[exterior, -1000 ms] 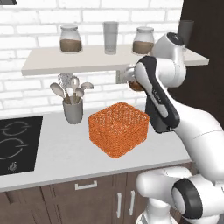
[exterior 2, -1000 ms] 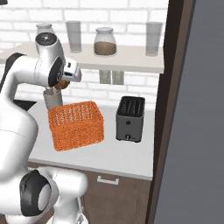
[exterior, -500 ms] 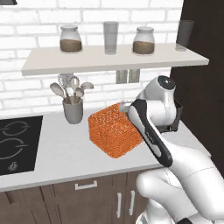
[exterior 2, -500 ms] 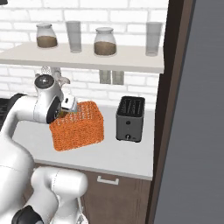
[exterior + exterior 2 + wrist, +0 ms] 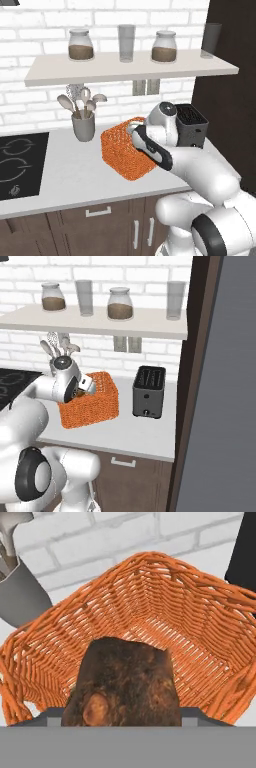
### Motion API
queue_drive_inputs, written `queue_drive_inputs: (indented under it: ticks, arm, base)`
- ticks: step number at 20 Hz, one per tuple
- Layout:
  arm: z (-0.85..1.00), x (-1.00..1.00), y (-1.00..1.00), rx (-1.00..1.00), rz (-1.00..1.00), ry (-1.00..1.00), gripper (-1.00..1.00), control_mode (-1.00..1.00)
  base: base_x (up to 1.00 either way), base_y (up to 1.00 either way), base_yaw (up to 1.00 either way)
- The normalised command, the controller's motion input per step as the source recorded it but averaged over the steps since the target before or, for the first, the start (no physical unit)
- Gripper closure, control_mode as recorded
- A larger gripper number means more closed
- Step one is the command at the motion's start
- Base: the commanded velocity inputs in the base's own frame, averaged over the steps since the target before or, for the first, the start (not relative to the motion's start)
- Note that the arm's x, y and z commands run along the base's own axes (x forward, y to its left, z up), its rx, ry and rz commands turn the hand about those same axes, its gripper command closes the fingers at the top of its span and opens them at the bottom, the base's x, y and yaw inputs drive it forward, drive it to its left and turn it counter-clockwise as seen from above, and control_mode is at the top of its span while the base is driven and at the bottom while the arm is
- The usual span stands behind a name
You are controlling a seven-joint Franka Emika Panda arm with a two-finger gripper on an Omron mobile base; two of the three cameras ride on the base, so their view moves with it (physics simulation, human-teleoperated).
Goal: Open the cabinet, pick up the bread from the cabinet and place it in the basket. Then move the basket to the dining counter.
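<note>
The bread (image 5: 125,684), a dark-brown lump with a rough crust, sits at the near edge of the hand view and hides my fingertips. It hangs just above the open mouth of the orange woven basket (image 5: 165,602), over its near side. The basket (image 5: 122,157) stands on the white worktop between the utensil pot and the toaster. My gripper (image 5: 80,391) is low at the basket's (image 5: 95,406) top rim, shut on the bread, of which a brown bit (image 5: 78,393) shows at the hand.
A black toaster (image 5: 191,125) stands right of the basket, and a grey utensil pot (image 5: 83,126) left of it. The black hob (image 5: 20,165) lies further left. A shelf (image 5: 130,72) with jars and glasses runs above. A tall dark cabinet (image 5: 200,381) borders the right.
The arm has swung down from shelf height to the basket's rim, carrying the bread with it. The basket, toaster and base have stayed where they were.
</note>
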Motion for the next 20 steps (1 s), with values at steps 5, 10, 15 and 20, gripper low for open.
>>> queue_drive_inputs:
  ticks: [5, 10, 15, 20]
  arm:
    - [-0.18, 0.85, 0.03, 0.03, -0.09, 0.08, 1.00, -1.00]
    - [-0.22, 0.66, 0.01, 0.02, -0.03, 0.08, 1.00, -1.00]
    - [-0.88, 0.43, 0.00, 0.00, 0.00, 0.03, 1.00, -1.00]
    - [-0.64, 0.20, 0.00, 0.01, 0.00, 0.03, 1.00, -1.00]
  base:
    - [0.00, 0.00, 0.00]
    - [0.00, 0.00, 0.00]
    - [0.00, 0.00, 0.00]
    - [0.00, 0.00, 0.00]
